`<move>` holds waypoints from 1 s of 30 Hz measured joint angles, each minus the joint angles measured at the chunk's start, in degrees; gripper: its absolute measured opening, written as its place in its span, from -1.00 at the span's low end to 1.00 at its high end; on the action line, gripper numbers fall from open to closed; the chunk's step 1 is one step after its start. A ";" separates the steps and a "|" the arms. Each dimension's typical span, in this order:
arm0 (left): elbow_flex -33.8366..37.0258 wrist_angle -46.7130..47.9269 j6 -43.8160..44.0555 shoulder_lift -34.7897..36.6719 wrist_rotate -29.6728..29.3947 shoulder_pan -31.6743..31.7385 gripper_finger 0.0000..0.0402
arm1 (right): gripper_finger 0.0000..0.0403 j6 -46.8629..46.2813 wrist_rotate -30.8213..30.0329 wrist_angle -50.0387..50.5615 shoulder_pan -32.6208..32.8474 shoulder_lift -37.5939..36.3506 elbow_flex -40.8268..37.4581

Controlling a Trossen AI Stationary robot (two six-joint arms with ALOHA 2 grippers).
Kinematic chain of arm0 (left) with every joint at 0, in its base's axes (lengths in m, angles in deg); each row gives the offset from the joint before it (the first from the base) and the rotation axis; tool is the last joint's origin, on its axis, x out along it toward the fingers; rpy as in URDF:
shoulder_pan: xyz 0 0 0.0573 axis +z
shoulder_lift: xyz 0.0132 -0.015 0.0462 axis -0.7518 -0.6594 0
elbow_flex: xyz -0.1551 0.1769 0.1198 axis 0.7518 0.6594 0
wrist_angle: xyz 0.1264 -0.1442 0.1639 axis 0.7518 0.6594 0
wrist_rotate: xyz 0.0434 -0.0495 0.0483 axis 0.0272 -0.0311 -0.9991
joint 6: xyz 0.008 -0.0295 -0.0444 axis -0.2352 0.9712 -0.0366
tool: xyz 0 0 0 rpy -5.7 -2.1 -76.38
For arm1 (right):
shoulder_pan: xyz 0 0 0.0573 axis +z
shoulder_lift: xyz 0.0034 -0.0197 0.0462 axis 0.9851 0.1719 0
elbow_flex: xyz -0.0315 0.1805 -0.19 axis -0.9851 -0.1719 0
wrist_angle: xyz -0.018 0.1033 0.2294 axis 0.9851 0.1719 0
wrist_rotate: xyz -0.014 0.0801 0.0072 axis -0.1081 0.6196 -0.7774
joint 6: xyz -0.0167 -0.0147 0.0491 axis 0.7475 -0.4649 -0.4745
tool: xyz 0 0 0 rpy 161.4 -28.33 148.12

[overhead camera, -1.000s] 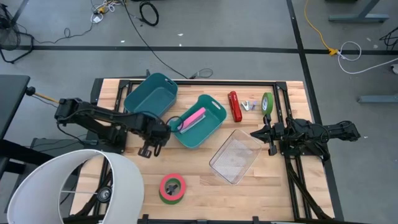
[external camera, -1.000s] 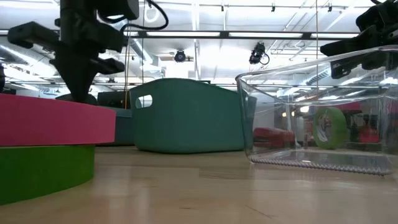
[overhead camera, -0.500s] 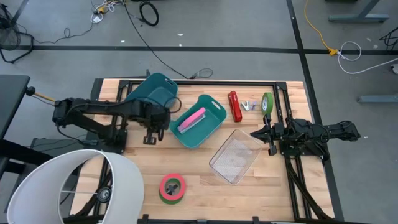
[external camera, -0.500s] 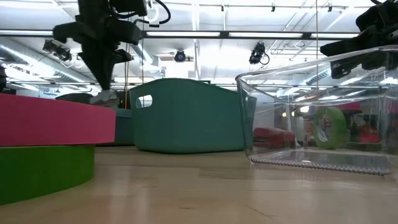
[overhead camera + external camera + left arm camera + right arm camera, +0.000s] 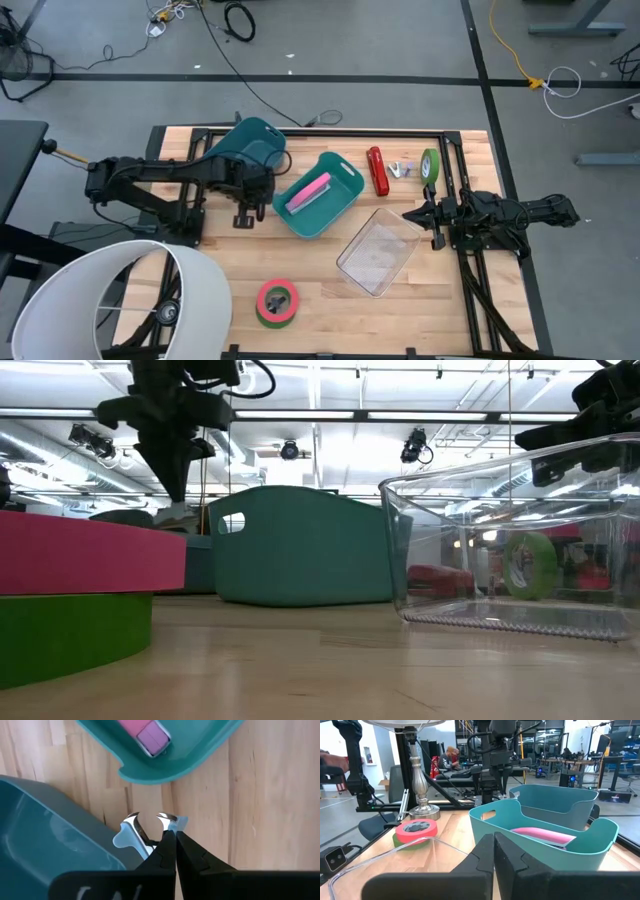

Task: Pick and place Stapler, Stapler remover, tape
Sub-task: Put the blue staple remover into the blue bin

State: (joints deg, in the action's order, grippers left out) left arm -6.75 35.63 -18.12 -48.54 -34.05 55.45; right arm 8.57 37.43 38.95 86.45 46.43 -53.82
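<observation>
Left gripper (image 5: 243, 212) hangs above the desk (image 5: 320, 290) between the two teal bins, its fingers (image 5: 167, 851) pinched together on a staple remover (image 5: 142, 832) with pale blue grips and chrome claws, which the left wrist view shows poking out just past the fingertips over bare wood. Largest on the desk, the teal bin (image 5: 243, 150) at the far left corner sits partly under the left arm; the second teal bin (image 5: 322, 195) lies just beside it toward the middle and holds a pink stapler (image 5: 309, 191). A clear plastic tray (image 5: 378, 250) sits near the middle of the desk, to the right of the bins and apart from them. Right gripper (image 5: 422, 215) is held up at the desk's right edge, just beside that tray, with its fingers (image 5: 492, 854) closed together and nothing between them. A red tape roll (image 5: 277, 301) lies flat on a green one near the front edge. Along the far edge a red stapler (image 5: 377, 171) lies lengthwise, and a green tape roll (image 5: 430, 166) stands on its edge near the far right corner. Between those two sits a small silver object (image 5: 401, 169), too small to tell what it is.
</observation>
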 joint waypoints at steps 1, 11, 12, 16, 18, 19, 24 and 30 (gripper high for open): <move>0.00 -0.35 0.23 0.00 0.00 0.00 -1.00 | -0.93 0.00 0.00 0.00 0.00 0.00 0.00; 0.00 -3.11 0.28 0.00 0.02 0.00 -1.00 | -0.93 0.02 0.00 0.00 0.01 0.00 0.00; 0.00 -3.13 0.28 0.00 0.02 0.00 -1.00 | -0.93 0.02 0.00 0.00 0.01 0.00 0.00; 0.02 -3.12 0.32 0.00 0.02 0.00 -1.00 | -0.93 0.04 0.00 0.00 0.02 0.00 0.00; 0.02 -3.13 0.33 0.00 0.02 0.00 -1.00 | -0.93 0.06 0.00 0.00 0.01 0.00 0.00; 0.02 -3.13 0.43 -0.01 0.02 0.00 -1.00 | -0.93 0.08 0.00 0.00 0.01 0.00 0.00; 0.02 -3.15 1.46 -0.02 0.04 0.00 -1.00 | -0.93 0.17 0.00 0.00 0.02 0.00 0.00; -0.97 -3.05 1.72 -0.09 0.02 0.00 -1.00 | -0.93 0.16 0.00 0.01 0.02 0.00 0.00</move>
State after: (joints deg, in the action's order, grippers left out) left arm -7.73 32.58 -16.40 -48.63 -34.03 55.45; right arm 8.74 37.43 38.96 86.47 46.43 -53.82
